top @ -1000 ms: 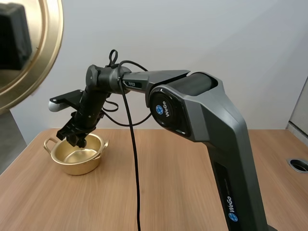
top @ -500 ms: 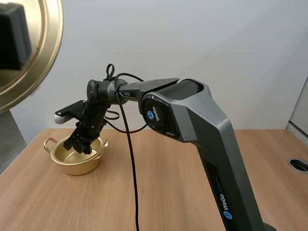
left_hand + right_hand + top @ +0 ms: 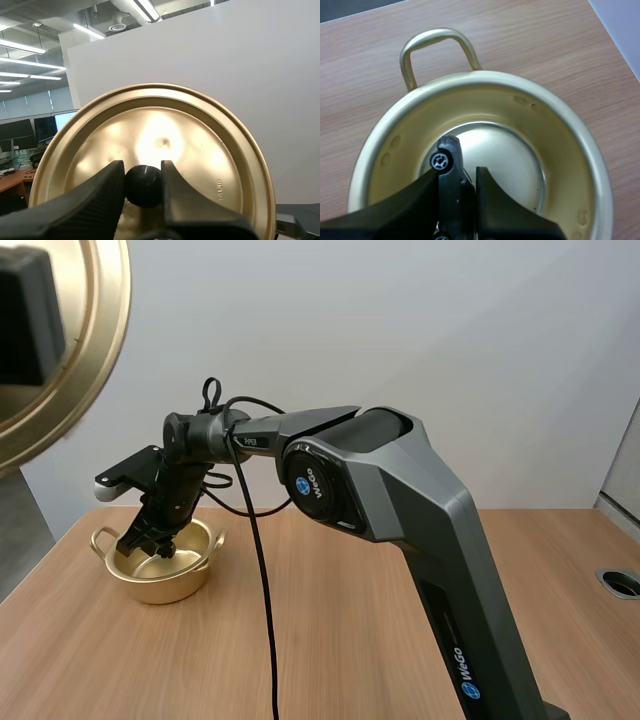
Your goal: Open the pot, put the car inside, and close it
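Placing is in hand: the toy car (image 3: 446,167) is pinched in the right claw (image 3: 456,176), low inside the open pot (image 3: 560,125). The lid (image 3: 200,145) is held by its knob (image 3: 144,186) in the left claw (image 3: 143,170). Release is needed next.

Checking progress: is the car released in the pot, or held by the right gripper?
Held. The right gripper pinches the car between its tips inside the open pot; touching the bottom or not, cannot tell.

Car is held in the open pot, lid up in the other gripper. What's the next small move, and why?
Probably open the right gripper to release the car: it is pinched inside the pot, and the left gripper holds the lid clear.
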`<state>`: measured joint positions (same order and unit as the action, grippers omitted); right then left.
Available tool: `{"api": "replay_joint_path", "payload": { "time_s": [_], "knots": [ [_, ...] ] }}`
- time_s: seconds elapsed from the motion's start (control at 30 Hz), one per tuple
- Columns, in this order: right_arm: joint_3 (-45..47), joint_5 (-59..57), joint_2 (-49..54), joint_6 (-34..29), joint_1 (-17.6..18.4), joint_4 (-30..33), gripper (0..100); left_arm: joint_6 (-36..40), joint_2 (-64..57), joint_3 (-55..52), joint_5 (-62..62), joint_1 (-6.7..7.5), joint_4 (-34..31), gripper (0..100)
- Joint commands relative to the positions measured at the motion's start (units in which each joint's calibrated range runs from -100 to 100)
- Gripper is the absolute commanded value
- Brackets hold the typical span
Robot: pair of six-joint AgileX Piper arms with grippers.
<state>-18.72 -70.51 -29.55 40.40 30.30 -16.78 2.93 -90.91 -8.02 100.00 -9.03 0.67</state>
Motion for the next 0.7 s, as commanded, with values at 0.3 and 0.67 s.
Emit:
{"api": "replay_joint_path", "payload": {
  "time_s": [0.3,0.67],
  "knots": [
    [0.0,0.0,0.0,0.3,0.0,3.3,100,0.0,-0.1,0.0,0.0,0.0,0.6,0],
    [0.0,2.6,0.6,-0.3,0.0,4.1,100,0.0,-0.2,0.0,0.0,0.0,1.1,0]
  ]
}}
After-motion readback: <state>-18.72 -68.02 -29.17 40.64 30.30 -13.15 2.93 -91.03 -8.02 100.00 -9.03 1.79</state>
